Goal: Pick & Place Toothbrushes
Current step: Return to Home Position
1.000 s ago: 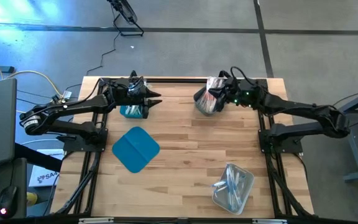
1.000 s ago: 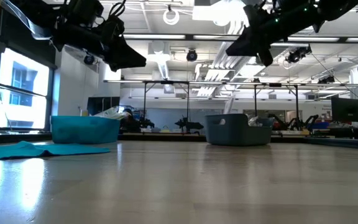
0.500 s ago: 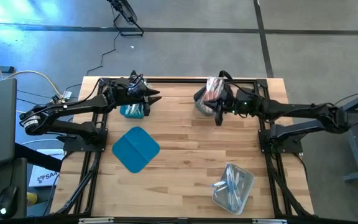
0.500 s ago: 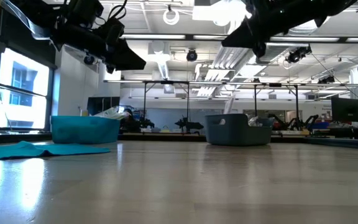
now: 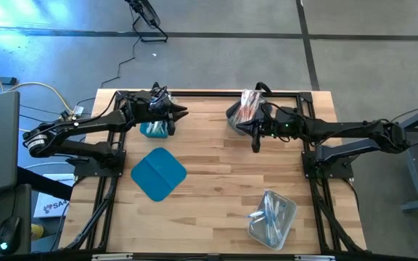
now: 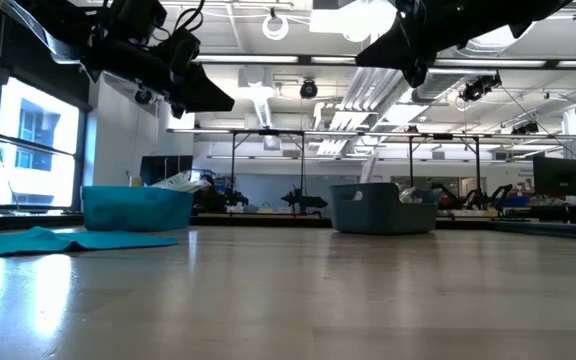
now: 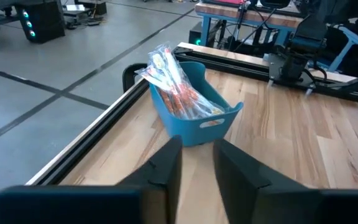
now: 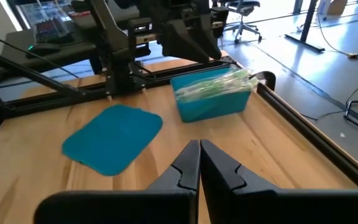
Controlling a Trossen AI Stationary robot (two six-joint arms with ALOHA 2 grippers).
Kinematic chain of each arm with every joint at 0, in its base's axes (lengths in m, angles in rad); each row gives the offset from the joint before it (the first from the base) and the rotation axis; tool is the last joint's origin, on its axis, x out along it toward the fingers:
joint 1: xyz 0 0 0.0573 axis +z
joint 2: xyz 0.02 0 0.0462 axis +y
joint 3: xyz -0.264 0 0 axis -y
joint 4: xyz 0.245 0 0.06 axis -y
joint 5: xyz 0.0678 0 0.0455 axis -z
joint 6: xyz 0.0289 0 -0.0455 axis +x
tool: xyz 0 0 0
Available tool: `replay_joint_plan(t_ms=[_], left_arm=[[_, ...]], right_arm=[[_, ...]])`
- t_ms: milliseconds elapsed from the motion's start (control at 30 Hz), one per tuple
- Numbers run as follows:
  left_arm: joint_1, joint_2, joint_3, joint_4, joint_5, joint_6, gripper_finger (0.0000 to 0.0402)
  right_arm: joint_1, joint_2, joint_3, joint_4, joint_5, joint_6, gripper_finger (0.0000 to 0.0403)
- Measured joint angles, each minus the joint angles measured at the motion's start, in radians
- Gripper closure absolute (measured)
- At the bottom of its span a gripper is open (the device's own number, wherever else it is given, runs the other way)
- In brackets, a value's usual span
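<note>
Pink-orange toothbrushes (image 7: 176, 87) stick up out of the grey bin (image 5: 236, 122) at the table's far edge. Green toothbrushes (image 8: 219, 84) lie in the teal bin (image 5: 156, 130) at the far left. More toothbrushes (image 5: 271, 212) lie in the clear bin (image 5: 281, 225) near the front right. My left gripper (image 5: 183, 112) hangs open above the teal bin's right side, nothing between its fingers (image 7: 166, 168). My right gripper (image 5: 256, 143) hangs shut and empty in the air just nearer than the grey bin.
A flat teal cloth (image 5: 158, 174) lies on the wood left of centre, between the teal bin and the near edge. Black frame rails (image 7: 104, 143) run along the table's far and side edges. Bare wood stretches across the middle (image 5: 223, 174).
My right gripper has swung away from above the grey bin toward the table's near edge, rolling about its own axis as it went. The bins, the cloth and the toothbrushes lie as before.
</note>
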Motion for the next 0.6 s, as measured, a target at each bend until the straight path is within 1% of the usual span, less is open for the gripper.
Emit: replay_joint_plan(t_ms=[167, 233, 300, 500, 600], left_arm=[[0.000, 0.000, 0.000, -0.004, 0.005, -0.001, 0.0377], [0.000, 0.000, 0.000, -0.015, 0.018, -0.016, 0.0395], [0.000, 0.000, 0.000, -0.017, 0.023, -0.032, 0.0397], [0.000, 0.000, 0.001, -0.076, 0.023, -0.023, 0.0383], [0.000, 0.000, 0.001, -0.075, 0.023, 0.003, 0.0383]], right_arm=[[0.001, 0.000, 0.000, 0.000, 0.000, 0.000, 0.0400], [0.001, 0.000, 0.000, -0.001, -0.002, 0.001, 0.0400], [0.001, 0.000, 0.000, -0.001, -0.007, 0.002, 0.0400], [0.001, 0.000, 0.000, -0.001, -0.007, 0.005, 0.0400], [0.001, 0.000, 0.000, -0.001, -0.007, 0.004, 0.0400]])
